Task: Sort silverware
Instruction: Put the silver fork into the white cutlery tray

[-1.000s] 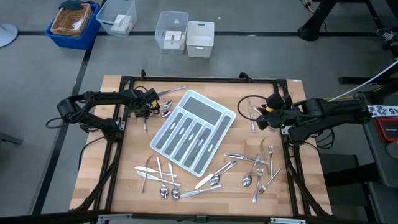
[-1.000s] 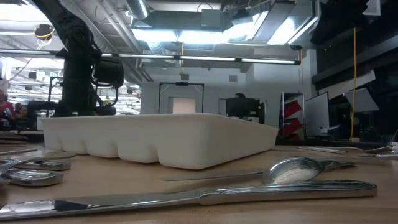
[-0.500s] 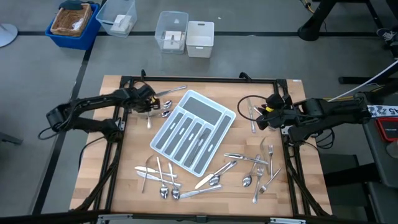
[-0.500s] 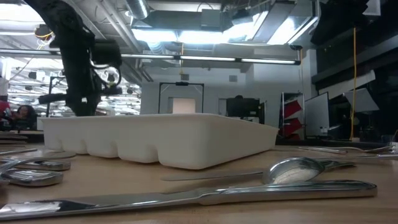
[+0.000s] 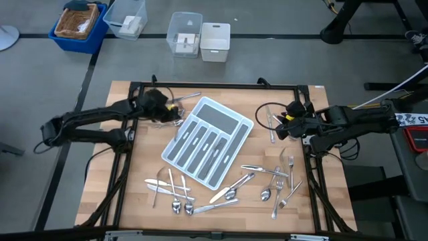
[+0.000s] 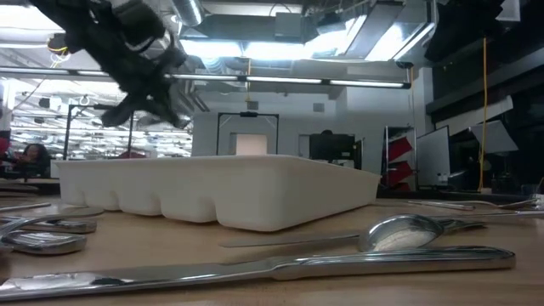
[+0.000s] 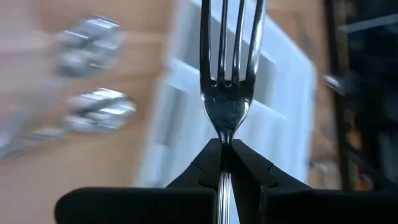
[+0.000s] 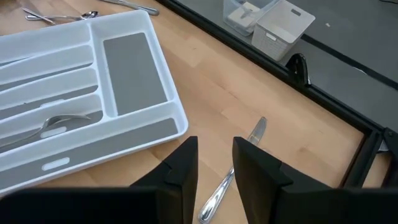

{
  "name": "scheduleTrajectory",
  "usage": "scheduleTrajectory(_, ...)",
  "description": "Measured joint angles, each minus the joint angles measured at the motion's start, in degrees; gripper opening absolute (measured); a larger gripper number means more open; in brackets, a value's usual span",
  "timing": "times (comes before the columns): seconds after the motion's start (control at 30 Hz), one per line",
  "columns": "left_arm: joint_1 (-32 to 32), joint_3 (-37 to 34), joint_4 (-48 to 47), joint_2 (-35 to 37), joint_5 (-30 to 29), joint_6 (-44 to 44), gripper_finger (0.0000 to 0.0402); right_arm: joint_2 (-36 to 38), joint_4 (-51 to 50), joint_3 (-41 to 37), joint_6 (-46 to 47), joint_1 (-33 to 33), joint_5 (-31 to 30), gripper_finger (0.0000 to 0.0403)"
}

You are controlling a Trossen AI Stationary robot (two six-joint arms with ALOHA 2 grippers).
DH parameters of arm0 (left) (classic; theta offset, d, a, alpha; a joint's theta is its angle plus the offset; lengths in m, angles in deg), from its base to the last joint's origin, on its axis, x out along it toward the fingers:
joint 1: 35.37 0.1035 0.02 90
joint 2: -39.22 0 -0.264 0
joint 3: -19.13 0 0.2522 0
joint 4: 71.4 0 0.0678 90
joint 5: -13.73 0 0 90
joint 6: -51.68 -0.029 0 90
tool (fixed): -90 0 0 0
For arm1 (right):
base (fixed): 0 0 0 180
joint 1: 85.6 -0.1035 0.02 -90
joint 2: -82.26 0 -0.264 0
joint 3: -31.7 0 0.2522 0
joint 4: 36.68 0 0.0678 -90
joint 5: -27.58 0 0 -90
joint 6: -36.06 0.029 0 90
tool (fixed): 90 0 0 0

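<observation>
silver fork (image 7: 226,93) sits pinched by its neck in the left jaws (image 7: 225,152), raised beside the tray (image 5: 227,155)'s far left corner. right jaws (image 8: 214,163) stand parted over a knife (image 8: 229,182) right of the tray. other silverware (image 5: 231,190) lies near the tray's front.

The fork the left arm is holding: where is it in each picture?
High view: hard to pick out, at the left gripper by the tray's far-left corner.
Low view: cannot tell it from the arm above the tray.
Left wrist view: fork centre, tines up, over the tray.
Right wrist view: not in it.
Shared landmark: the tray.
</observation>
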Motion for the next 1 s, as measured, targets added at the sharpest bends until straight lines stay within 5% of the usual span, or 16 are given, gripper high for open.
scheduleTrajectory(0.27, -17.23, 0.00, 21.75, -8.39, -2.48, 0.76, 0.0015, 0.00, 0.00, 0.02, -0.01, -0.01, -0.02, 0.0104)
scheduleTrajectory(0.5, -25.15, 0.00, 38.41, -20.51, -2.85, 0.13, 0.0013, 0.00, 0.00, 0.02, 0.00, -0.02, -0.01, 0.0104)
scheduleTrajectory(1.0, -31.46, 3.86, 44.07, -36.67, -3.31, -0.32, 0.0017, -0.02, 0.02, 0.02, 0.02, -0.02, -0.01, 0.0104)
